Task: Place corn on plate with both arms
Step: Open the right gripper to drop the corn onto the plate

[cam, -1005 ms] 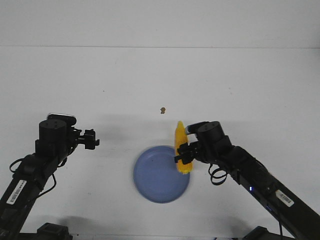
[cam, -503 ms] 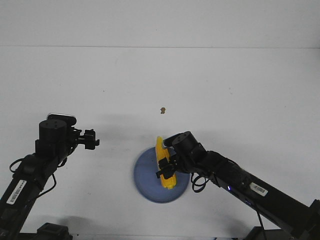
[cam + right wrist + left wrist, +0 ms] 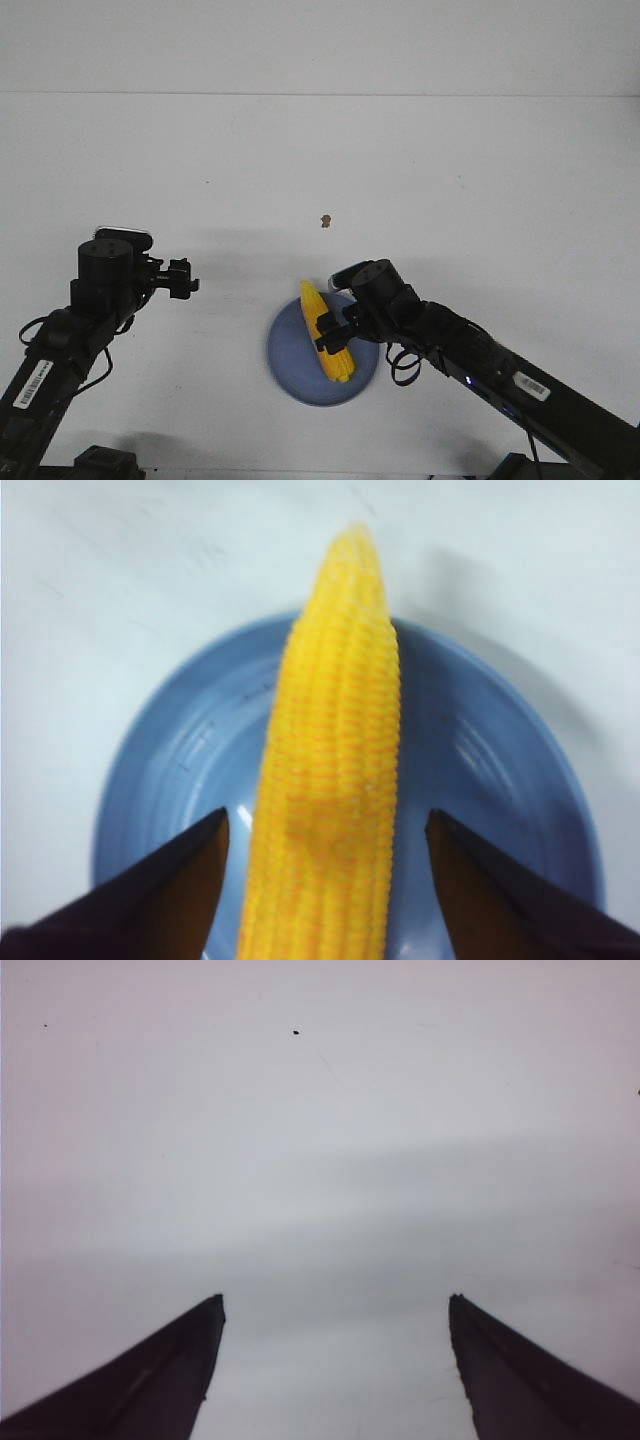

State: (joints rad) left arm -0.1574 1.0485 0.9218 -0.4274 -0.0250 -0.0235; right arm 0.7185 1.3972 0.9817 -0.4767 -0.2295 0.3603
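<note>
right gripper [image 3: 333, 338]: over the plate [image 3: 290, 365], fingers either side of the corn [image 3: 327, 333], grip or release unclear | corn: lengthwise across plate, tip past the rim, seemingly for set-down | left gripper [image 3: 185, 280]: spread wide, empty, well apart, likely waiting

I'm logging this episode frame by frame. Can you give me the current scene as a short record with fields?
corn: yellow cob over the plate, tip past the far rim
plate: blue, on the white table
right gripper: at the corn, fingers open either side of it
left gripper: open, empty, off to the plate's left
other: small brown speck beyond the plate
</note>
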